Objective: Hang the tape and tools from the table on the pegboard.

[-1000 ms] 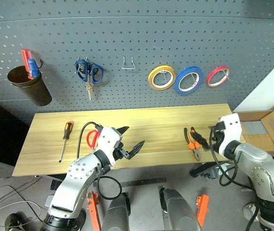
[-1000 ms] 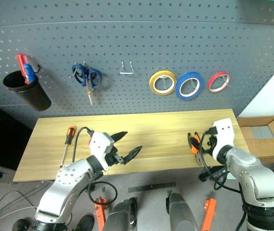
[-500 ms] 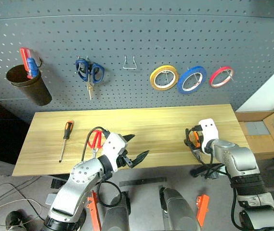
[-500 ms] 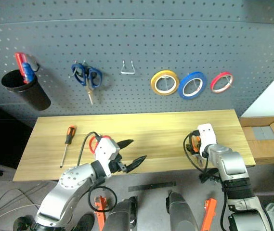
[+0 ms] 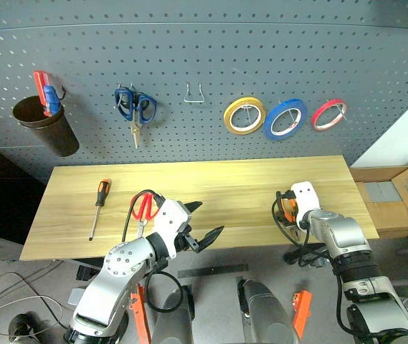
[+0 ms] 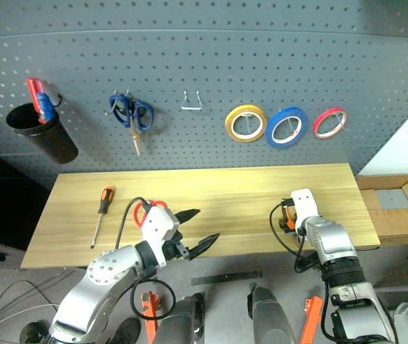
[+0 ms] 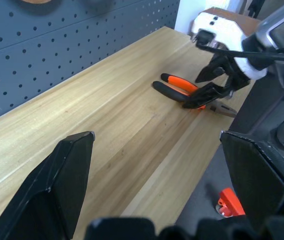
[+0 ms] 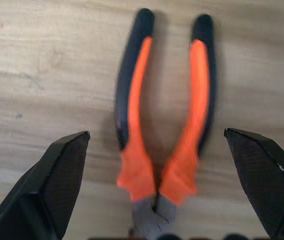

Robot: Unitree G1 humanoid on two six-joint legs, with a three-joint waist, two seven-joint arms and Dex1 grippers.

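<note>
Orange-and-black-handled pliers point(image 8: 164, 125) lie flat on the light wooden plank table point(image 5: 225, 179), near its right front edge. Over the last second the right end effector point(image 7: 212, 86) has dropped down and forward onto them — it now sits right over the handles, black fingers spread wide either side, nothing gripped yet. Looks like the pre-grasp for the pliers; closing on the handles should be next.

Left end effector point(image 5: 200, 222) hovers open and empty over the table's front edge, basically unmoved.

Still on the table: red-handled scissors point(image 5: 143, 206) just behind the left arm, and the slim orange-and-black-handled screwdriver point(image 5: 97, 206) well off to the left.

The thin blue tape ring point(image 5: 284, 118) already hangs on the dark grey pegboard point(image 5: 211, 64), between a yellow tape ring point(image 5: 244, 115) and a smaller red tape ring point(image 5: 328, 114).

Count — table: 1 pliers, 1 scissors, 1 screwdriver. Board: 3 tape rings, 1 blue-handled scissors point(image 5: 135, 109), 2 bare wire hooks point(image 5: 193, 94), 1 dark cup point(image 5: 46, 129) holding red and blue handles. So tape done, three tools left.
</note>
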